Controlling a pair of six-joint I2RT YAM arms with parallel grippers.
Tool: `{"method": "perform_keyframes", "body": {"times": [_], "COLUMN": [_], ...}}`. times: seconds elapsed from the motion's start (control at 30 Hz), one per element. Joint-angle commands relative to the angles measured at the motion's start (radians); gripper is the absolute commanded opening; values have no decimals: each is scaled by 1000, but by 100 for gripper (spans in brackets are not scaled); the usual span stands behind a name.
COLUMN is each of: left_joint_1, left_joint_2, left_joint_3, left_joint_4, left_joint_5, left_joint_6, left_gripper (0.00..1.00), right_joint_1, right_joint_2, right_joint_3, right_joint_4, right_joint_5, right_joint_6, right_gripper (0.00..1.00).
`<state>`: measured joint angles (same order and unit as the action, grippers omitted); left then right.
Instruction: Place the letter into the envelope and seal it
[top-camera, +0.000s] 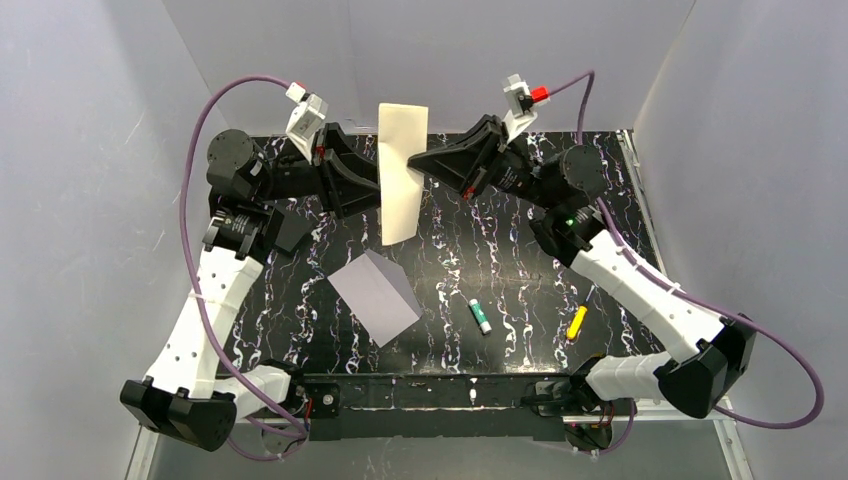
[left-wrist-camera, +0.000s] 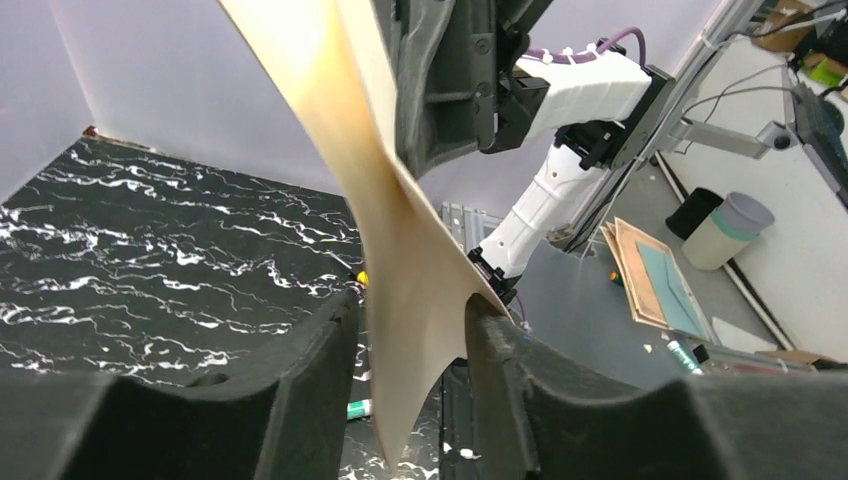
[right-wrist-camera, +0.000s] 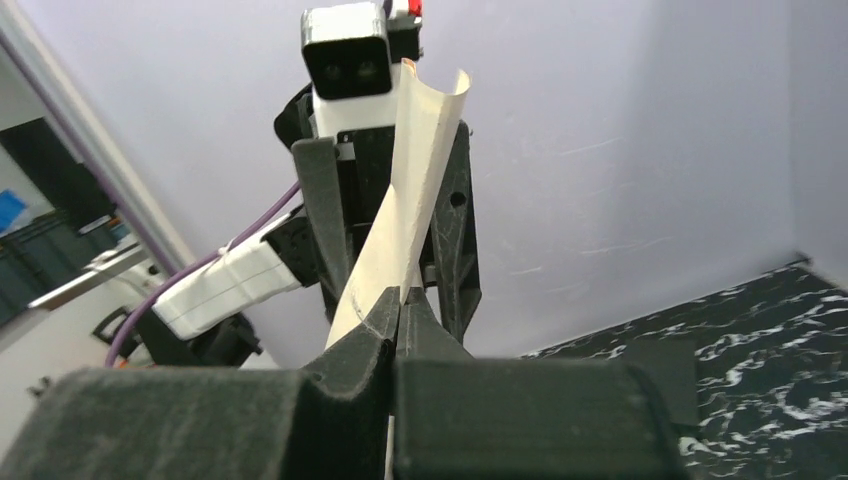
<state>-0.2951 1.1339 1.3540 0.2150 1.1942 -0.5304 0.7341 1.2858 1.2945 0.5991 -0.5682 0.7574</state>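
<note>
The letter (top-camera: 403, 170), a tan sheet, hangs upright in the air over the back of the black marbled mat, curved and twisted. My right gripper (top-camera: 413, 165) is shut on its right edge; in the right wrist view the jaws (right-wrist-camera: 400, 300) pinch the sheet (right-wrist-camera: 412, 190). My left gripper (top-camera: 378, 187) is on the opposite edge, open. In the left wrist view the letter (left-wrist-camera: 400, 250) passes loosely through the gap between the fingers (left-wrist-camera: 410, 310) and brushes the right one. The pale lavender envelope (top-camera: 375, 297) lies flat on the mat, nearer the arm bases and apart from both grippers.
A green-and-white glue stick (top-camera: 481, 316) and a small yellow item (top-camera: 577, 322) lie on the mat to the right of the envelope. A flat black piece (top-camera: 288, 232) lies by the left arm. Grey walls (top-camera: 90, 150) close in the back and both sides.
</note>
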Motion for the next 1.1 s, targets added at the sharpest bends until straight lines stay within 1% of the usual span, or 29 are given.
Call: {"method": "perform_keyframes", "body": {"times": [0.0,0.1,0.2,0.27,0.3,0.4,0.5,0.53,0.63,0.77,0.87,0.93,1.07], "left_joint_1": [33,73,103,107,106,107,104,99,87,70,56,52,43], "left_joint_2": [-14,-30,-49,-59,-59,-43,-35,-30,-16,27,58,68,70], "left_joint_3": [-23,-49,-71,-60,-52,-42,-52,-57,-85,-113,-136,-150,-165], "left_joint_4": [22,4,-57,-155,-199,-208,-122,-70,40,122,190,236,250], "left_joint_5": [10,-20,-84,-192,-253,-414,-471,-488,-539,-599,-605,-602,-606], "left_joint_6": [15,36,99,172,184,69,-98,-156,-295,-476,-580,-634,-698], "left_gripper": [49,65,80,85,88,91,93,93,95,97,98,98,98], "right_joint_1": [-1,-1,-1,-1,-1,-1,0,-1,0,1,1,1,1], "right_joint_2": [-56,-88,-127,-136,-136,-116,-83,-69,-28,26,47,62,89], "right_joint_3": [-7,-24,-50,-66,-72,-93,-106,-106,-80,-56,-70,-80,-73], "right_joint_4": [-38,-91,-118,-114,-107,-62,0,21,44,87,135,189,264], "right_joint_5": [148,266,429,536,593,771,929,959,1007,970,959,958,938], "right_joint_6": [-111,-180,-231,-230,-221,-146,-44,-7,103,218,307,335,364], "right_gripper": [1,1,1,1,1,1,1,1,1,1,1,1,1]}}
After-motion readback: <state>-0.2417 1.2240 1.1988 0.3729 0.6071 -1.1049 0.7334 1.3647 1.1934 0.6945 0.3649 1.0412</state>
